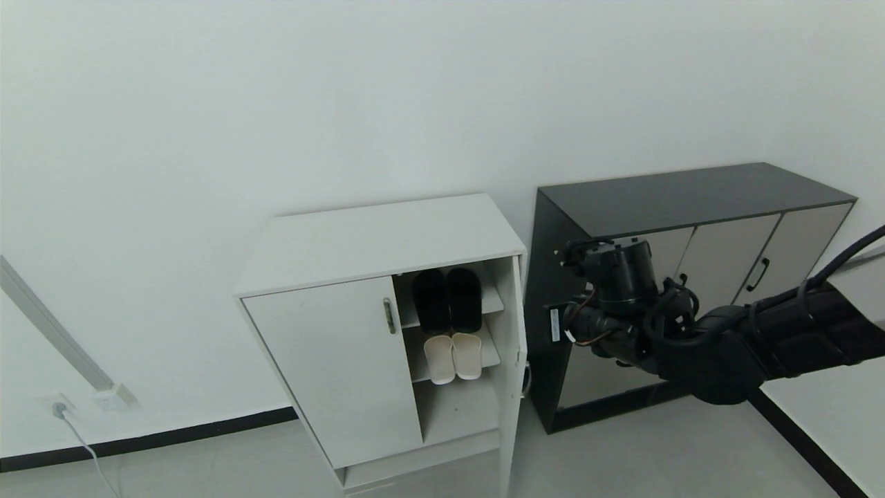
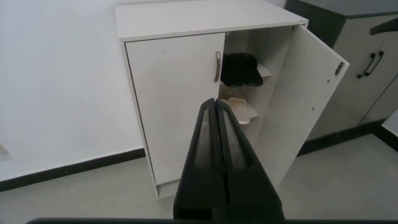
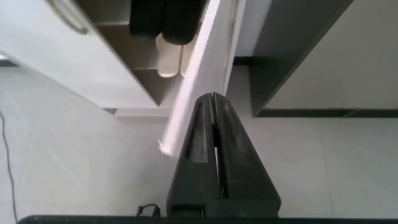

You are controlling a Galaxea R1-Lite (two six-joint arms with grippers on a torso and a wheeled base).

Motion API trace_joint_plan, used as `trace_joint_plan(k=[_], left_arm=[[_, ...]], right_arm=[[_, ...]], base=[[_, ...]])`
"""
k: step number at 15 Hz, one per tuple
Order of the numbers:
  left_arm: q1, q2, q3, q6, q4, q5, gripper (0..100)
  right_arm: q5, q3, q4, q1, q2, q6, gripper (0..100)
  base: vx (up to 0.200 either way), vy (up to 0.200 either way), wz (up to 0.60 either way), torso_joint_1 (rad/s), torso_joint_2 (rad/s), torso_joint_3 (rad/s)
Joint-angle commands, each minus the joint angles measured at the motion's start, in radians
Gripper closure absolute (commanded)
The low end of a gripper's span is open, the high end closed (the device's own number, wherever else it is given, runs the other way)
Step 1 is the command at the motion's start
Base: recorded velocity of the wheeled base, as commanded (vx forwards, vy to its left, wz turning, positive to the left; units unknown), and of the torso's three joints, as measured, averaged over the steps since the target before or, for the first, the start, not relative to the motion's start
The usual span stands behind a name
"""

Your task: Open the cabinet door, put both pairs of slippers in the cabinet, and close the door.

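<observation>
Both pairs are already shelved inside the white cabinet [image 1: 377, 242]: the black slippers [image 1: 448, 299] on the upper shelf, the cream slippers [image 1: 453, 356] on the shelf below, toes pointing inward. What remains, as I judge it, is closing the open right-hand door [image 1: 513, 360].

In the head view that door stands edge-on. It is hinged at the cabinet's right side, its panel swings out toward 6 o'clock and its long axis is upright. Its outer face turns toward 3 o'clock, where the right arm is, in front of the dark cabinet [image 1: 691, 194]. From that arm's wrist the door lies at about 9 o'clock, near but not touching.

The right end effector [image 3: 214, 96] has its fingers pressed together and holds nothing; the door's free edge [image 3: 199, 68] runs just ahead of its tips. The left end effector [image 2: 216, 101] is likewise pressed together and empty, facing the cabinet front from farther back.

The right arm is nearer, so a push on the outer face toward 9 o'clock looks right.
</observation>
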Motion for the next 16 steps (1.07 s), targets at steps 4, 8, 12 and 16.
trace_joint_plan(k=[4,8,12,16], left_arm=[[0.000,0.001,0.000,0.000,0.000,0.000,100],[0.000,0.001,0.000,0.000,0.000,0.000,100],[0.000,0.001,0.000,0.000,0.000,0.001,100],[0.000,0.001,0.000,0.001,0.000,0.000,100]], right_arm=[[0.008,0.056,-0.018,0.010,-0.032,0.000,100],[0.037,0.084,-0.035,0.016,-0.036,0.001,100],[0.071,0.139,-0.104,0.001,-0.047,-0.004,100],[0.068,0.209,-0.098,-0.013,-0.110,-0.023,100]], base=[[0.000,0.000,0.00,0.000,0.00,0.000],[0.000,0.000,0.60,-0.001,0.00,0.004],[0.000,0.000,0.00,0.000,0.00,0.000],[0.000,0.000,0.00,0.000,0.00,0.000]])
